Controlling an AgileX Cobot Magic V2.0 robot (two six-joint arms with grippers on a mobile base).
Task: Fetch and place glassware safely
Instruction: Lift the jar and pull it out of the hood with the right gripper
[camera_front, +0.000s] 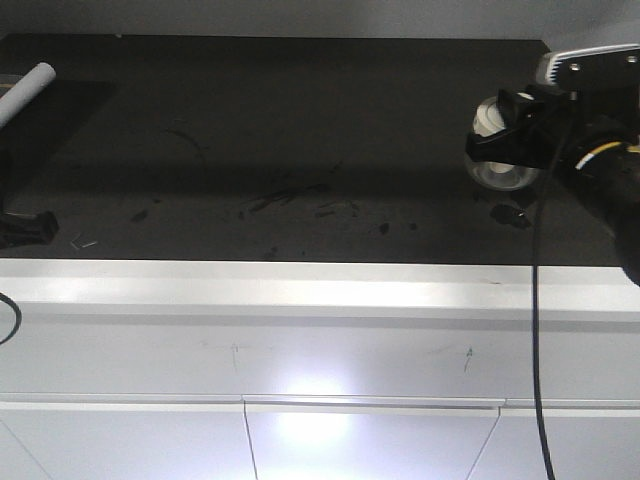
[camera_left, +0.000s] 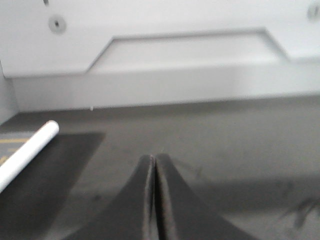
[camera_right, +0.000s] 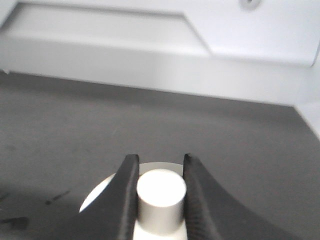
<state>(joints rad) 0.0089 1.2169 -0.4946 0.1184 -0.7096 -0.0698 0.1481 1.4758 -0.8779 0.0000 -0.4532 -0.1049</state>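
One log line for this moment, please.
right gripper shut on lid knob of glass jar | jar at worktop right side, lifted or resting unclear | left gripper shut, empty | white tube far left

Bench (camera_front: 300, 110): a dark matte top with a white front edge (camera_front: 300, 285) and a white back wall behind it. A dark shadow lies at the far left, with a white tube (camera_front: 25, 92) lying slanted across its far corner. Dark scuffs (camera_front: 290, 195) mark the middle of the top, and two small pale slivers (camera_front: 85, 241) lie near the left front. The jar (camera_front: 503, 170) is over the right end; whether it touches the top cannot be told.
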